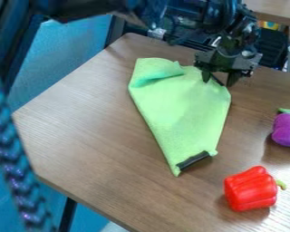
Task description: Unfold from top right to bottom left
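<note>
My gripper (pixel 220 80) is at the cloth's upper right edge, its two fingers spread apart. A short dark strip shows between the fingers; I cannot tell whether they touch it. The light green cloth (pixel 181 104) lies on the table, wide at the top and narrowing toward the bottom. Its upper left part is folded over in a loose flap. A black strip (pixel 193 160) crosses its narrow lower end.
A red toy pepper (pixel 250 189) sits on the wooden table (pixel 87 131) at lower right. Farther up, by the right edge, lies a purple toy vegetable (pixel 287 129). A blue braided cord (pixel 14 167) hangs along the left side.
</note>
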Controlling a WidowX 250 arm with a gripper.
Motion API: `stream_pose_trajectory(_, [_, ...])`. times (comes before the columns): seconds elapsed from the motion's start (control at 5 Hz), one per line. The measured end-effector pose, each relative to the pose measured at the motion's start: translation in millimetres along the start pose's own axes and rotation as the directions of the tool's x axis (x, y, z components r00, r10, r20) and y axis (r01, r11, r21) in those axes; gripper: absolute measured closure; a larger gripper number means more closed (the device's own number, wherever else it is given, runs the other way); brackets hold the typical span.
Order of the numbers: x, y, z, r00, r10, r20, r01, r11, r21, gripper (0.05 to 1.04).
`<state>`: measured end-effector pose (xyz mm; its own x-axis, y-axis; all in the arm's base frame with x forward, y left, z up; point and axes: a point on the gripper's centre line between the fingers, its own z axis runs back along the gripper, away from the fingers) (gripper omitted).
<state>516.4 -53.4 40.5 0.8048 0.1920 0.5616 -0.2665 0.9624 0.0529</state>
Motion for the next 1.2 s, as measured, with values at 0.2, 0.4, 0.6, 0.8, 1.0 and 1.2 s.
stream_pose_trajectory(0.2, [-1.9,0.3,-5.3,1.000,0.006,-0.013,-0.005,1.000,0.013,0.681])
stream_pose_trajectory(0.4, [2.6,-0.9,-4.3,1.000,0.009,-0.007,-0.009,1.000,0.017,0.906])
stream_pose_trajectory(0.6, [-0.5,-0.4,-7.3,1.000,0.007,-0.020,-0.006,1.000,0.019,1.019])
stream_pose_trajectory(0.8, [-1.4,-2.8,-7.4,1.000,-0.004,-0.023,0.004,1.000,0.008,1.033])
stream_pose_trajectory(1.0, [3.7,-3.1,7.6,1.000,0.001,0.019,0.000,0.999,-0.034,1.034])
stream_pose_trajectory(1.2, [10.2,8.3,30.1,0.998,0.033,0.056,-0.030,0.998,-0.062,1.034])
